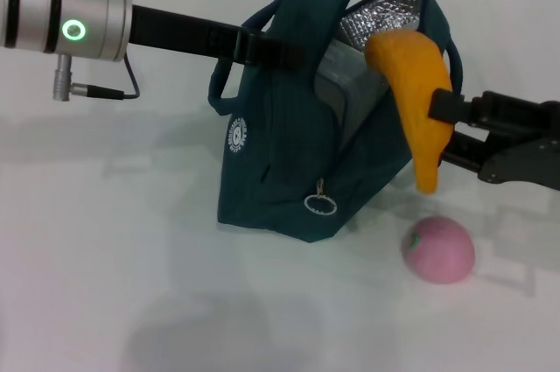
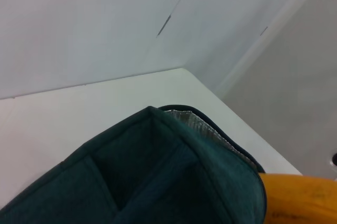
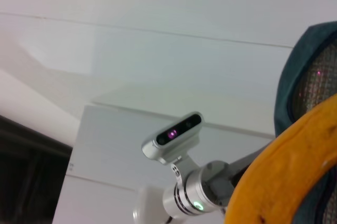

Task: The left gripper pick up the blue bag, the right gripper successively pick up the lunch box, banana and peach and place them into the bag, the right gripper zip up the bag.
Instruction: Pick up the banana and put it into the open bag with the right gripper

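1. The left gripper (image 1: 262,48), a black claw on a black arm with a silver wrist and green ring light, reaches in from the robot's left. It is clamped on the upper wall of the blue bag (image 1: 280,171), a dark teal fabric tote with silver foil lining, and holds the mouth up and open.
2. The right gripper (image 1: 448,118), a black claw coming in from the robot's right, has its jaws closed on the banana (image 1: 416,96), a long curved yellow-orange fruit. The banana hangs across the bag's open rim, upper end over the foil lining, lower tip pointing down outside the bag wall.
3. Inside the mouth a pale clear shape is probably the lunch box (image 1: 337,83), a clear plastic container, though little of it shows.
4. The peach (image 1: 438,249), small, round and pink, lies on the white table (image 1: 105,284) just beside the bag's base, below the banana's tip.
5. The step in hand looks like placing the banana. To do it well, the right arm should carry the fruit further over the opening and tilt it so the low tip clears the rim before release.
6. The left arm should keep the bag's wall high and steady, so the mouth stays wide.
7. The metal ring zipper pull (image 1: 320,203) hangs on the front wall, unused so far.
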You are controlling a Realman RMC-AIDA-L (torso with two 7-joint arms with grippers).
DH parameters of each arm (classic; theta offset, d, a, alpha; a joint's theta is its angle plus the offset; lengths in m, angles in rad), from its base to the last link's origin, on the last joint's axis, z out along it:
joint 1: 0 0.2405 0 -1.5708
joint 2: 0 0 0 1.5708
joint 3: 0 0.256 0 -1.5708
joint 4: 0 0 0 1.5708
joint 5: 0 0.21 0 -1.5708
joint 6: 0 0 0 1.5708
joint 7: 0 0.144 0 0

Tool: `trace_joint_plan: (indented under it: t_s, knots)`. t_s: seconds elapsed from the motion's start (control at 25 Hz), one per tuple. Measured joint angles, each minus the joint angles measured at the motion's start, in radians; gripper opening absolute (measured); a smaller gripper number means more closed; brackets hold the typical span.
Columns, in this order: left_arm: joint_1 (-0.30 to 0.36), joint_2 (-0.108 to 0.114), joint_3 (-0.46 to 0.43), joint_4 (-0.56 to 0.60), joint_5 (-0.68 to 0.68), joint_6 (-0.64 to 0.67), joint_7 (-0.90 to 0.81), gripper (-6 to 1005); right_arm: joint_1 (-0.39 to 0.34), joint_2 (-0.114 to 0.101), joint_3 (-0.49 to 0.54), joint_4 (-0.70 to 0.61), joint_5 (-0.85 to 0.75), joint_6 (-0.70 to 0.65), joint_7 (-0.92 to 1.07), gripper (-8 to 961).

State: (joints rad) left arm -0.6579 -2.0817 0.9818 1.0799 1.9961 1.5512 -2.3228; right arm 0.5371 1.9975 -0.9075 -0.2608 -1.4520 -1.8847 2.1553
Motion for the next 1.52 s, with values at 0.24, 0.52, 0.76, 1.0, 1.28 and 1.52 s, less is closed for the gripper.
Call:
trace_joint_plan:
  t_s: [0.24, 0.52, 0.76, 1.0, 1.28, 1.52]
  knots:
    - [0.0, 0.0, 0.0, 0.0, -0.002, 0.008, 0.008, 92, 0.015, 0.008, -0.007, 0.0, -0.011, -0.02, -0.008, 563]
    - [0.003, -0.001, 0.0, -0.004, -0.002, 0.01, 0.011, 93, 0.013, 0.014, 0.0, 0.001, 0.017, -0.022, -0.02, 571]
    - [0.015, -0.003, 0.002, -0.005, -0.01, 0.037, 0.02, 94, 0.008, 0.015, 0.008, 0.001, 0.043, 0.026, -0.054, 578]
    - [0.015, -0.004, 0.011, -0.007, -0.04, 0.061, 0.022, 95, 0.016, 0.015, 0.003, 0.015, 0.042, 0.044, -0.078, 585]
    - [0.019, -0.005, 0.043, -0.008, -0.049, 0.062, 0.022, 96, 0.018, 0.019, 0.011, 0.021, 0.068, 0.037, -0.065, 678]
    - [0.032, -0.004, 0.042, -0.004, -0.056, 0.064, 0.022, 97, -0.005, 0.013, 0.013, 0.006, 0.137, 0.031, -0.086, 733]
